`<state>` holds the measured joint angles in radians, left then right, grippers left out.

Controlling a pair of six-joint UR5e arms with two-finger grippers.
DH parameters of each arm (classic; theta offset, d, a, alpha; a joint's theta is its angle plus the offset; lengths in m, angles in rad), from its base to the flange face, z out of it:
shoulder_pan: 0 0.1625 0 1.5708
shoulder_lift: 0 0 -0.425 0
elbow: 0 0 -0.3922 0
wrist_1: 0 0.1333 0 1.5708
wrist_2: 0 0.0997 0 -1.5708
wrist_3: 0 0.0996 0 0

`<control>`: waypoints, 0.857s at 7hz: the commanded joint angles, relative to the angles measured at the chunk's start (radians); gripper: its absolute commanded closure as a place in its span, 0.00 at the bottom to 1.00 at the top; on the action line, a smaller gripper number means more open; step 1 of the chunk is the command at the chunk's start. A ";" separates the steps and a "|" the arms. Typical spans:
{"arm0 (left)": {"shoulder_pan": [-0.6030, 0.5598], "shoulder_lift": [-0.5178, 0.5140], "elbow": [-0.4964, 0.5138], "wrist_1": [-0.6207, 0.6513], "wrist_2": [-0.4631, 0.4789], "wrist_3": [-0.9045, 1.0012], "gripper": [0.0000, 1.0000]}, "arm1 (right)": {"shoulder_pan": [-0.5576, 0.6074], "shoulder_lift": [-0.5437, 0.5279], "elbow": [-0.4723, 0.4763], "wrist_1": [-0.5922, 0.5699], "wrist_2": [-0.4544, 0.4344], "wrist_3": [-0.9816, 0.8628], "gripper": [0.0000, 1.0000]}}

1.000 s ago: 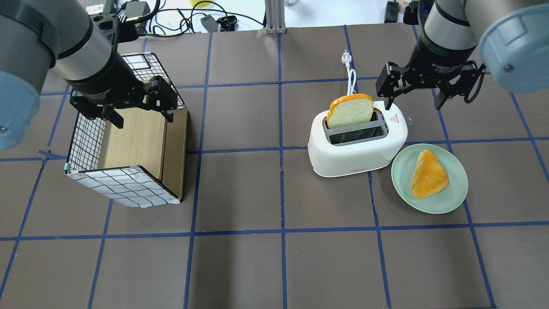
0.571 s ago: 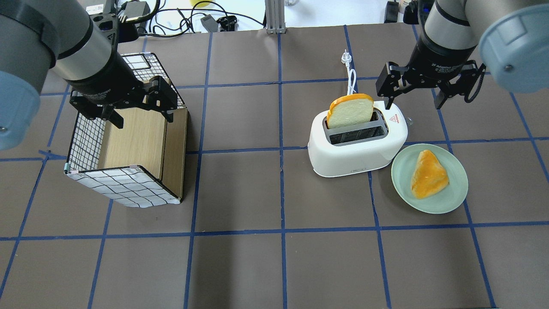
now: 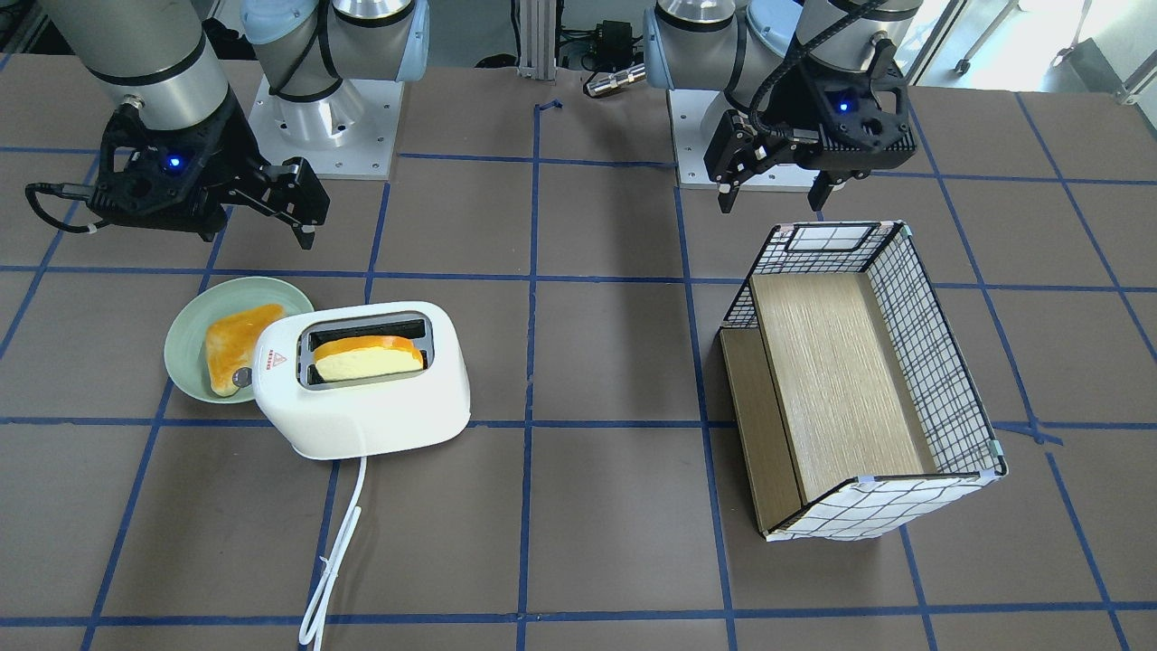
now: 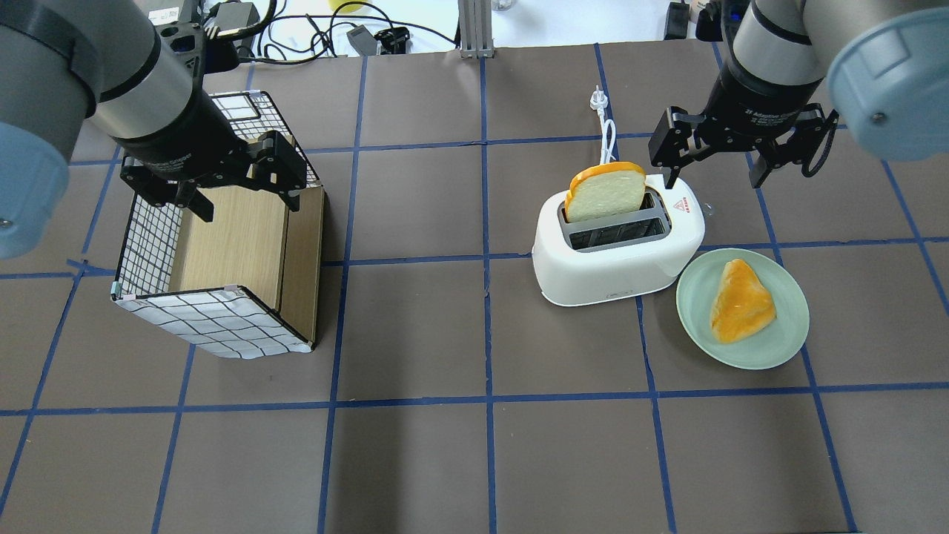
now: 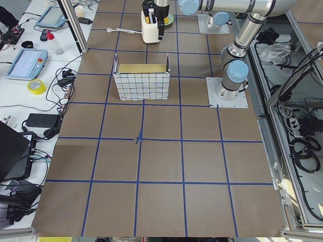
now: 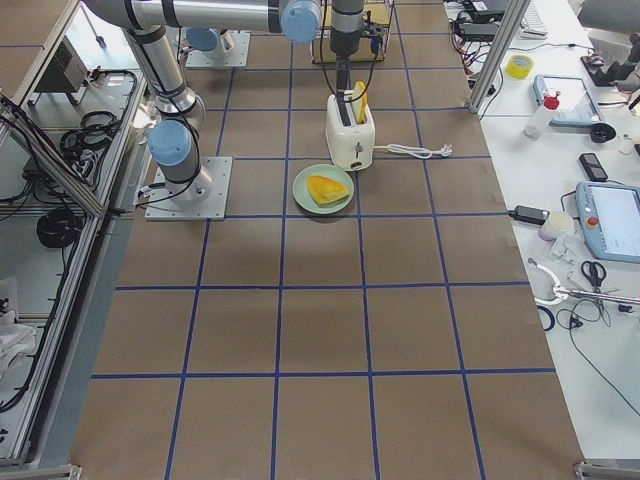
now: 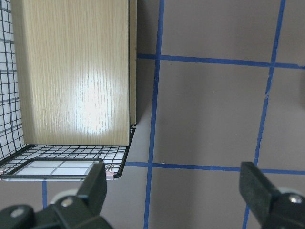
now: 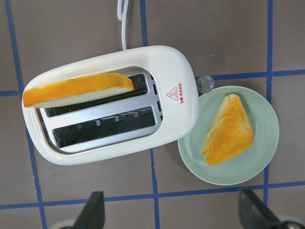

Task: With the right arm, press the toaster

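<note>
Right gripper (image 4: pixel 715 176), jaws spread wide and empty, hangs above the toaster (image 4: pixel 615 271). We see a brown table (image 4: pixel 474 460) taped in blue squares. The white two-slot toaster stands right of centre, well apart from the wire basket (image 4: pixel 215 322). A bread slice (image 4: pixel 606 194) stands upright in its farther slot, and a green plate (image 4: pixel 778 348) lies just beside.

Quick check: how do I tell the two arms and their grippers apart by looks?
Both are silver-grey tubes with light-blue joint caps and black two-finger grippers bearing white lettering and a blue light. The right gripper has a thin looping black cable; the left arm carries a black cable running up it.
</note>
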<state>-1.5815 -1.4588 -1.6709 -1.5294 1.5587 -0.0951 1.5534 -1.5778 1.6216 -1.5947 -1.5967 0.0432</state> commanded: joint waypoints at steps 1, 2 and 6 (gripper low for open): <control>0.000 0.000 -0.001 0.000 0.001 0.000 0.00 | -0.003 0.001 0.001 0.002 0.000 0.000 0.00; 0.000 0.000 0.000 0.000 0.000 0.000 0.00 | -0.001 0.001 0.000 -0.001 0.001 0.000 0.00; 0.000 0.000 0.000 0.000 0.000 0.000 0.00 | -0.001 -0.002 -0.023 0.004 0.015 -0.003 0.00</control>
<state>-1.5815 -1.4588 -1.6706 -1.5294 1.5592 -0.0951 1.5547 -1.5800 1.6013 -1.5919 -1.5828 0.0400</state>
